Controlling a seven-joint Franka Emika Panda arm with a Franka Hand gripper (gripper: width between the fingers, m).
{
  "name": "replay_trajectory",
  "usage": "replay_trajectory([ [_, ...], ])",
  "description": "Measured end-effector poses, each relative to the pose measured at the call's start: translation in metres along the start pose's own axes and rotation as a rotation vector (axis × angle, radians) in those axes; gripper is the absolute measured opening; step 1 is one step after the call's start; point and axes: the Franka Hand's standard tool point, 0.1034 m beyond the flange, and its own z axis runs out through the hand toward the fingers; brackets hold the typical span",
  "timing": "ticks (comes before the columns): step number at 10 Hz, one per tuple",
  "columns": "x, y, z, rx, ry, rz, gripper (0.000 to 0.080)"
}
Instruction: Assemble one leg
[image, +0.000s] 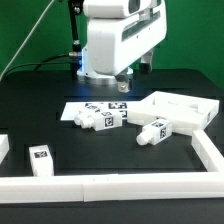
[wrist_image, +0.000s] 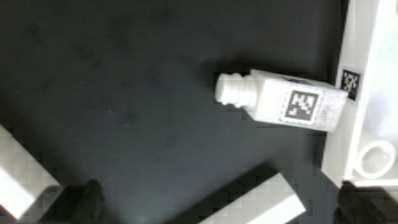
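In the exterior view several white legs with square tags lie on the black table: two (image: 85, 119) (image: 110, 120) beside the marker board (image: 92, 106), one (image: 155, 130) against the tabletop (image: 182, 110), one (image: 40, 158) at the front left. My gripper (image: 122, 86) hangs above the table in front of the marker board, clear of all of them. In the wrist view one leg (wrist_image: 285, 98) lies on its side next to the tabletop's rim (wrist_image: 370, 110). My gripper (wrist_image: 221, 205) is open and empty, with its dark fingertips (wrist_image: 75, 200) wide apart.
A low white rail (image: 110, 190) runs along the front of the table and up the exterior view's right side (image: 207, 150). A white strip (wrist_image: 270, 198) crosses the wrist view between my fingers. A round corner socket (wrist_image: 377, 160) shows in the tabletop.
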Motion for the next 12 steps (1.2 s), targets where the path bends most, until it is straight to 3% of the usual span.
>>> replay_trajectory([
  [2, -0.011, 0.005, 0.005, -0.009, 0.001, 0.031, 0.065],
  [4, -0.029, 0.013, 0.012, 0.01, -0.014, 0.053, 0.065],
  [7, -0.027, 0.011, 0.012, 0.01, -0.013, 0.049, 0.065],
  [8, -0.026, 0.011, 0.012, 0.005, -0.011, 0.062, 0.065],
  [9, -0.022, 0.005, 0.016, -0.023, 0.004, 0.16, 0.065],
  [11, -0.002, -0.022, 0.031, 0.0, -0.014, 0.489, 0.065],
  [12, 0.008, -0.025, 0.036, 0.002, -0.018, 0.531, 0.065],
])
